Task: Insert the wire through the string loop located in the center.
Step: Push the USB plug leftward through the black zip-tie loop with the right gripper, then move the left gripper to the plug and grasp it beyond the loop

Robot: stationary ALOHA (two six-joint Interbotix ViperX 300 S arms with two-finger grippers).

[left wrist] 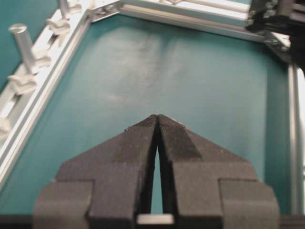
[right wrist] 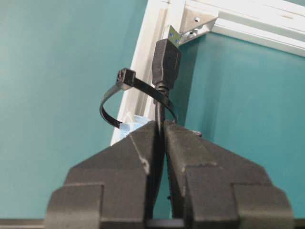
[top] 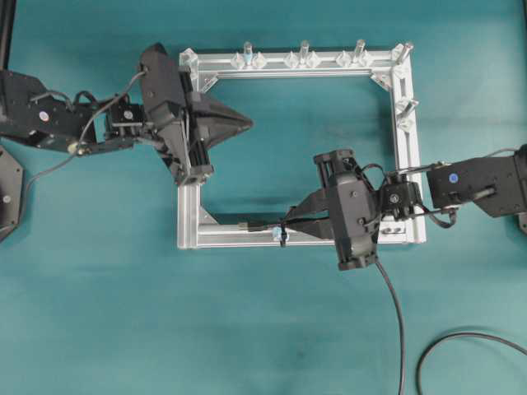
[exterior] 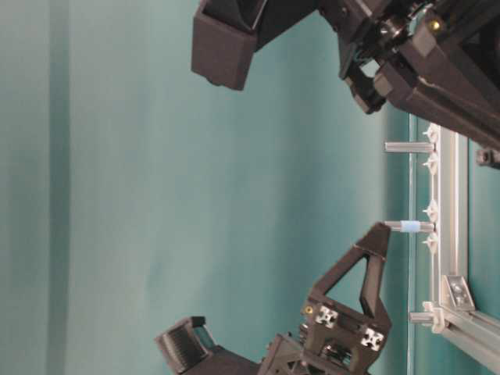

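Wire (right wrist: 165,62) sits pinched in the right gripper (right wrist: 161,125), plug pointing straight ahead along the frame bar (right wrist: 143,62) and apparently already past the string loop (right wrist: 125,98) just ahead of the tips; left gripper (left wrist: 157,119), closed and empty, hangs well apart.

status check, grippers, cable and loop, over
Right gripper shut on thin black USB-tipped wire. Plug looks past the small black string loop on the silver frame bar. Left gripper shut, empty. Nothing blocking.
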